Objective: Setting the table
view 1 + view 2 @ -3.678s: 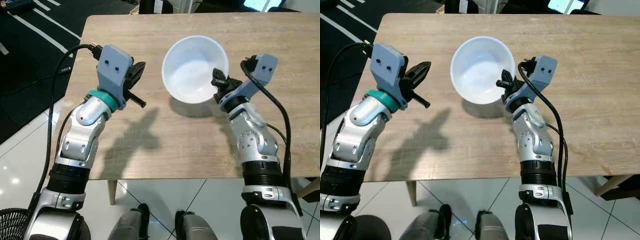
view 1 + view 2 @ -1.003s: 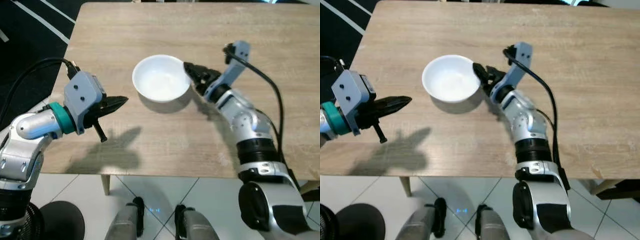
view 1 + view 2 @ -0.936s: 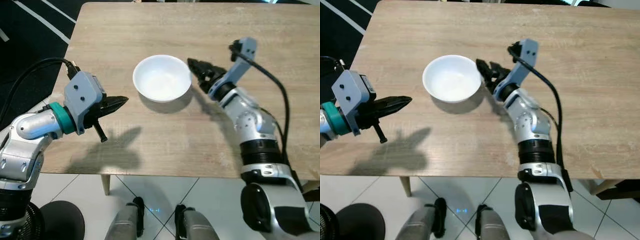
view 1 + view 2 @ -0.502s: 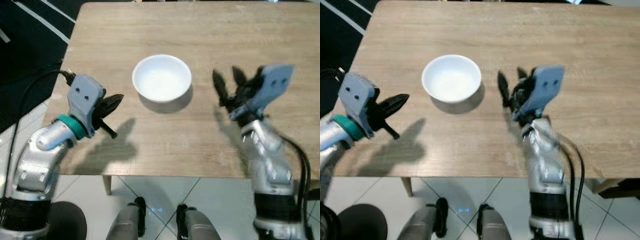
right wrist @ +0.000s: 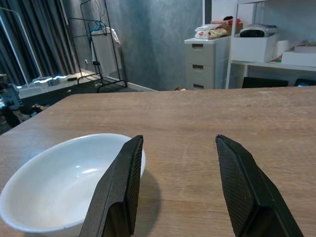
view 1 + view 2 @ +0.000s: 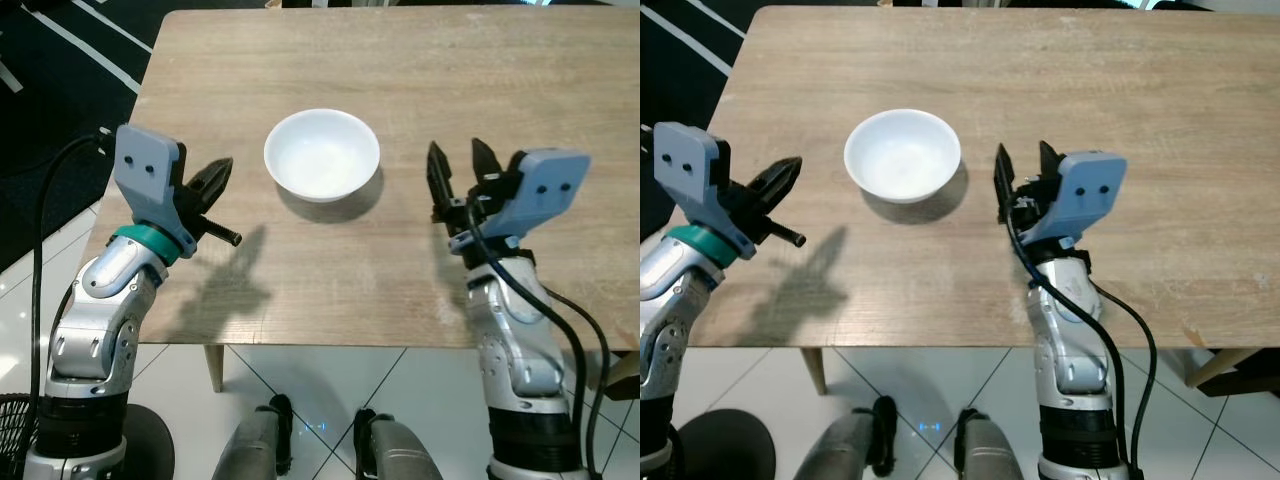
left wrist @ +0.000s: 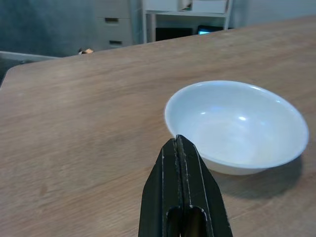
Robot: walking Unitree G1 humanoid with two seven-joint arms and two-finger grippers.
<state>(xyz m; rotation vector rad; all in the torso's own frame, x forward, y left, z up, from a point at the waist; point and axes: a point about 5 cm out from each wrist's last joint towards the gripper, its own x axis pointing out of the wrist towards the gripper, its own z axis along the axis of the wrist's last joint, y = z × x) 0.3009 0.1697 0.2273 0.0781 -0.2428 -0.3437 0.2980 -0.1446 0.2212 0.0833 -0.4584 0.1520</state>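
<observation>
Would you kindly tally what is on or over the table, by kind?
Bowls: 1, the white bowl standing on the table
Grippers: 2, left gripper shut, right gripper open
Total: 3

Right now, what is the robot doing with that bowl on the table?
The robot is setting the table. A round white bowl sits upright and empty on the light wooden table. Nothing is holding it. The right hand hangs open just to the bowl's right, not touching it. The left hand is shut and hovers over the table's left edge, pointing toward the bowl.
</observation>
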